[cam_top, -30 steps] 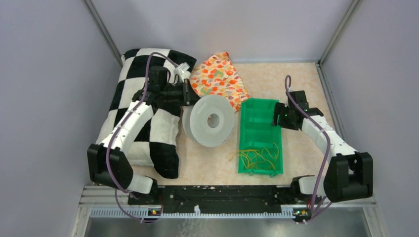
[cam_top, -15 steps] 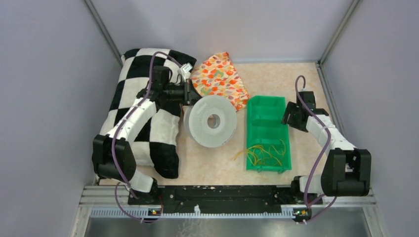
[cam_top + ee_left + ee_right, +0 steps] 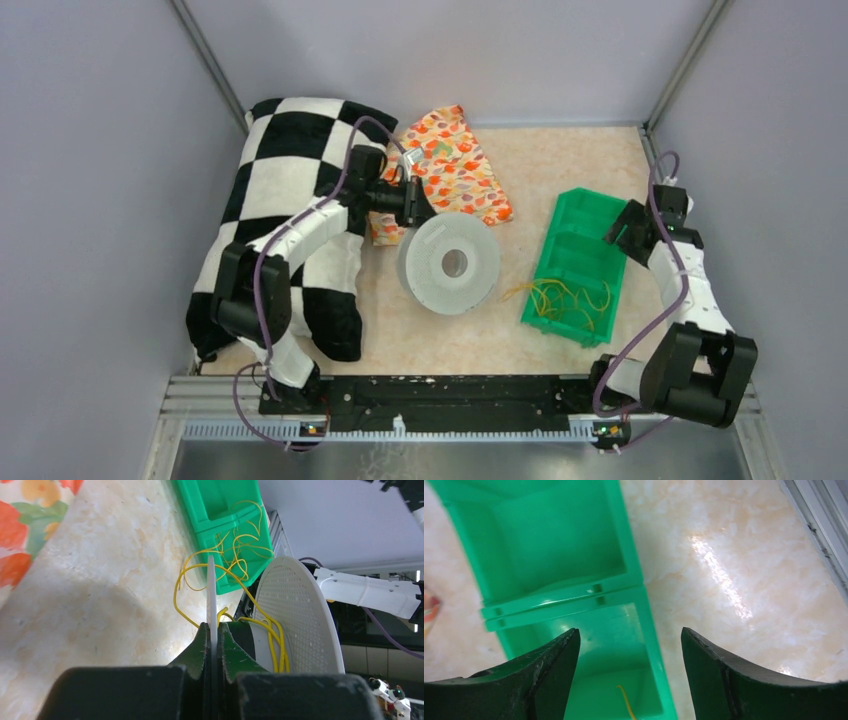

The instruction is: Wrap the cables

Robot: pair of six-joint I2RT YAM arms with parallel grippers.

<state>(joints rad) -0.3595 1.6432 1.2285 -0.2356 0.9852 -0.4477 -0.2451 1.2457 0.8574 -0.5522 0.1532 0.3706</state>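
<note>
Yellow cables (image 3: 560,297) loose in near compartment of green tray (image 3: 575,235), strands trailing left across counter (image 3: 560,165) onto spool (image 3: 432,280) hub. Tray now skewed, shifted right; spool shifted right too. Left fingers (image 3: 197,652) pinch spool flange. Right fingers (image 3: 549,670) spread wide, empty, over tray.

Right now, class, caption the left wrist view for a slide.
Left gripper clamps the white spool's flange; yellow cables run from its hub to the green bin.

Bare tabletop (image 3: 570,155) lies open at the upper right of the top view and along the lower middle. The spool (image 3: 450,265) blocks the centre, the green tray (image 3: 578,230) the right, the checkered cushion (image 3: 275,195) the left; yellow cables (image 3: 522,292) cross the spool-tray gap.
</note>
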